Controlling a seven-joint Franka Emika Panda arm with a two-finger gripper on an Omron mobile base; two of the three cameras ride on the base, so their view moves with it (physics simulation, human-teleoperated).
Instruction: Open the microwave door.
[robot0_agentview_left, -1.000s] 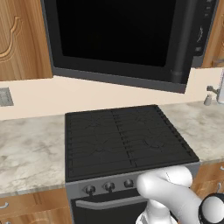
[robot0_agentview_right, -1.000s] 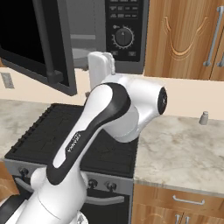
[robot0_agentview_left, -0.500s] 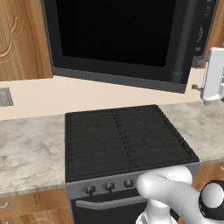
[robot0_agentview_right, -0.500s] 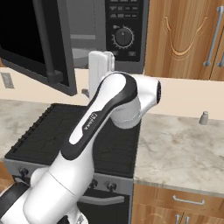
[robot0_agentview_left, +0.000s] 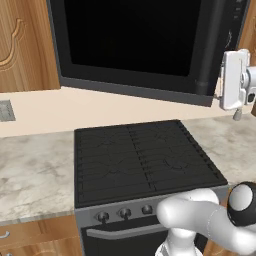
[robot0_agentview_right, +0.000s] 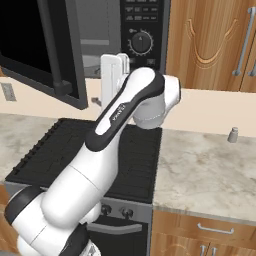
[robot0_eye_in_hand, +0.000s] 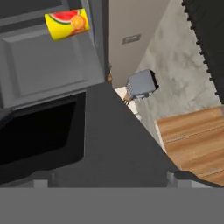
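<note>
The microwave door (robot0_agentview_left: 135, 40) stands swung out, its black window facing me in the left base view, with the thick bar handle (robot0_agentview_left: 207, 50) on its right edge. From the right base view the microwave door (robot0_agentview_right: 30, 45) hangs open at the left and the cavity (robot0_agentview_right: 97, 30) is exposed. My gripper (robot0_agentview_left: 221, 89) hovers just right of the handle edge, apart from it. It is open, with nothing between the fingers. The gripper (robot0_agentview_right: 98, 100) sits level with the lower part of the microwave. In the hand view the gripper (robot0_eye_in_hand: 107, 181) looks across the dark door panel (robot0_eye_in_hand: 109, 144).
A yellow fruit can (robot0_eye_in_hand: 68, 24) lies inside the microwave. The control panel with dial (robot0_agentview_right: 141, 42) is right of the cavity. Below sits the black stove (robot0_agentview_left: 140, 160) between the marble counters (robot0_agentview_right: 210, 165). A small shaker (robot0_agentview_right: 232, 135) stands by the wall. Wood cabinets (robot0_agentview_right: 215, 40) flank the microwave.
My hand has slid left, coming in from the right edge of the left base view toward the door's handle edge. The elbow moved up. The door has barely moved.
</note>
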